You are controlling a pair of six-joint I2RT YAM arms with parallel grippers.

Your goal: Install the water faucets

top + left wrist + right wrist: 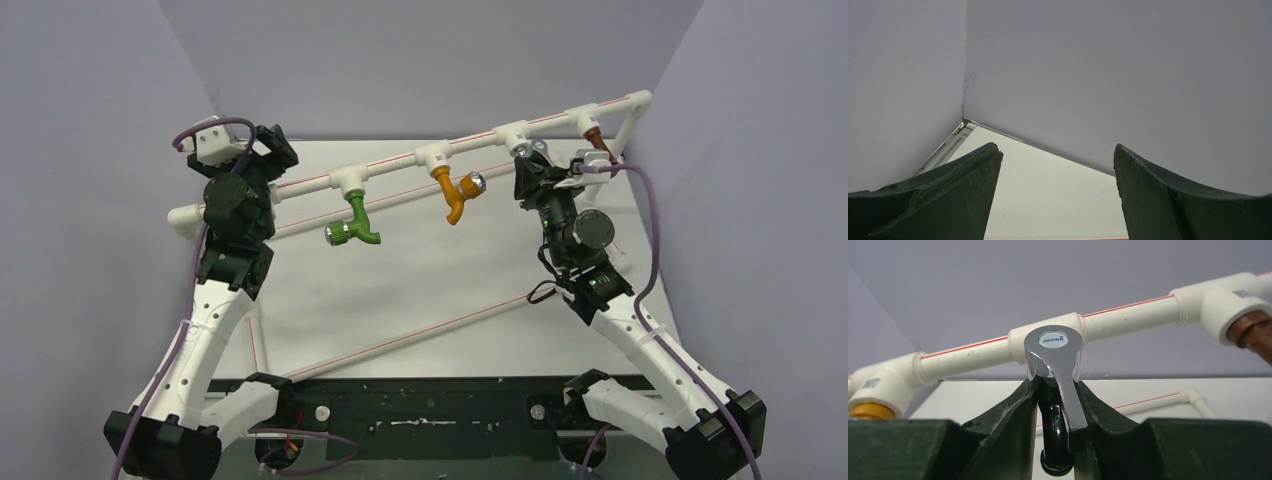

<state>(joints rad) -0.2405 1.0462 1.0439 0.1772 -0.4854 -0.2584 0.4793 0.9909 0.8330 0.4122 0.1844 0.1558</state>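
Along the table's far edge ran the white red-striped plastic pipe (395, 167). Far-left, my left gripper (1058, 150) gaped empty. Far-right, my right gripper (1058, 390) pinched the shiny chrome metal faucet (1053, 347) by its body. I judged it stiff, slick and weighty.

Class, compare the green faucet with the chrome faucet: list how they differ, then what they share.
The green faucet is matt green; the chrome faucet is shiny metal. The green faucet hangs with no gripper on it; the chrome faucet is clamped in the right gripper. Both sit along the same white pipe.
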